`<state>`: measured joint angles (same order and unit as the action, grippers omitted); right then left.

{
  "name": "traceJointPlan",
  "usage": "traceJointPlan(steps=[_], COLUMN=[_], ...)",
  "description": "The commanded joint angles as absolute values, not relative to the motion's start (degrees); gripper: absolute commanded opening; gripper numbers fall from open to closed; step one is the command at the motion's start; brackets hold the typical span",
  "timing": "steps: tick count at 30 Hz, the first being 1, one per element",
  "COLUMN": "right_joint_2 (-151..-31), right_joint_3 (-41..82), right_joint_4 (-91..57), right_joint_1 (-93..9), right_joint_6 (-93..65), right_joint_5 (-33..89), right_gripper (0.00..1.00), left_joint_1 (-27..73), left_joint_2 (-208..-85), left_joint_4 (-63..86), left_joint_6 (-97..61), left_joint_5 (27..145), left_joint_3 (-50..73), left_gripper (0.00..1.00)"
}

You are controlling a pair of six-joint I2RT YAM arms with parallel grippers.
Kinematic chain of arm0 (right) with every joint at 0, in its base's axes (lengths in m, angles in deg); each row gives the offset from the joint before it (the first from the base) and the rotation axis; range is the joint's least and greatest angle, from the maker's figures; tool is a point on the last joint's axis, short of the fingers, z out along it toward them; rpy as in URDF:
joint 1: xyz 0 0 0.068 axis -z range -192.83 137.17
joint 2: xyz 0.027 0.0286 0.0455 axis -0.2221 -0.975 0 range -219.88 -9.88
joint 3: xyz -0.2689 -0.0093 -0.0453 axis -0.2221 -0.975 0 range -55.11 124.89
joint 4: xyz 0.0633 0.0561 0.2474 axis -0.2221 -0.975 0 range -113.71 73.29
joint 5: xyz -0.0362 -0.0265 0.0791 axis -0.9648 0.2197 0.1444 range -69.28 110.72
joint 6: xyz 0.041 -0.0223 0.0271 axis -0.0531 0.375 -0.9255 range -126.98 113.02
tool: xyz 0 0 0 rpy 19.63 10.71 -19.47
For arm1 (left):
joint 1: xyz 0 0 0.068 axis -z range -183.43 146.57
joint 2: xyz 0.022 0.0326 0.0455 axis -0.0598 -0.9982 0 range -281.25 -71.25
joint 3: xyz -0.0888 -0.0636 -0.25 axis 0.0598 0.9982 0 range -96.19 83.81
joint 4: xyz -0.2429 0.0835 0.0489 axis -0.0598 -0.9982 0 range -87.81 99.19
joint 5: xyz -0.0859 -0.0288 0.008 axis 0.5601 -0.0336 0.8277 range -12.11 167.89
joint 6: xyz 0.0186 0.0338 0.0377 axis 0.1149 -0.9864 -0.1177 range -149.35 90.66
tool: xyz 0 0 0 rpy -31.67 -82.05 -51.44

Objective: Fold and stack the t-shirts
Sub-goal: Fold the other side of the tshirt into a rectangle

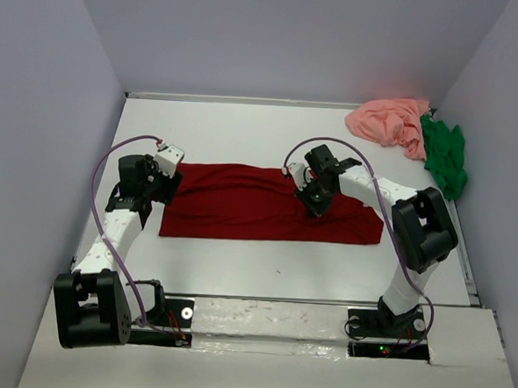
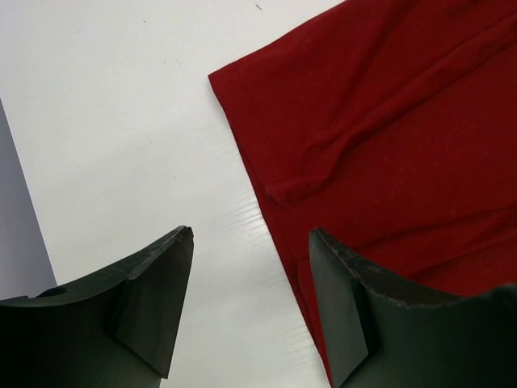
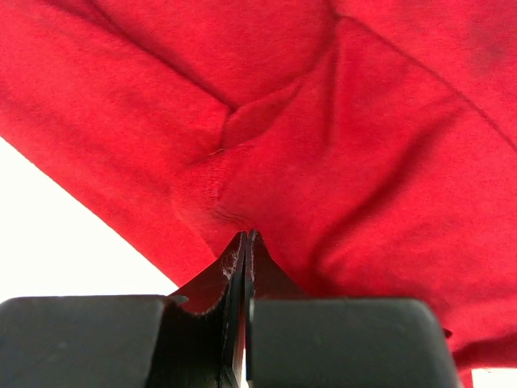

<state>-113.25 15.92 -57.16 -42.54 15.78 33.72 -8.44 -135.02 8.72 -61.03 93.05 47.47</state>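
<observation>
One dark red cloth t-shirt (image 1: pixel 258 216) seems mid-fold: right hand (image 3: pixel 245 238) clamped on it, left hand (image 2: pixel 250 234) spread apart at its left edge, which it should grip next.

The overhead camera sits above and behind the arm bases (image 1: pixel 93 311), looking forward and down from far off over the whole worktop (image 1: pixel 263 265). The left wrist camera looks down from close by, past the left end effector (image 2: pixel 251 238), at bare worktop and the left end of the dark red t-shirt (image 2: pixel 388 137). The right wrist camera sits nearest of all, behind the right end effector (image 3: pixel 245 236), that t-shirt filling its frame. All three views share the t-shirt.
</observation>
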Motion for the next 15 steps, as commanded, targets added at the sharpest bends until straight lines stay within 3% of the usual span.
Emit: traceJointPlan(steps=[1,15], right_joint_2=[-111.4,-112.0], right_joint_3=[17.8,11.4], right_joint_4=[-57.0,-52.4], right_joint_1=[-42.7,-42.7], right_joint_6=[16.5,16.7], right_joint_5=[30.7,25.0], right_gripper=[0.00,0.00], left_joint_1=[-9.0,-9.3], left_joint_2=[-133.4,-132.8], left_joint_4=[9.4,9.3], left_joint_6=[-61.6,-61.6], left_joint_5=[94.4,95.3], left_joint_3=[47.3,47.2], left_gripper=[0.71,0.72])
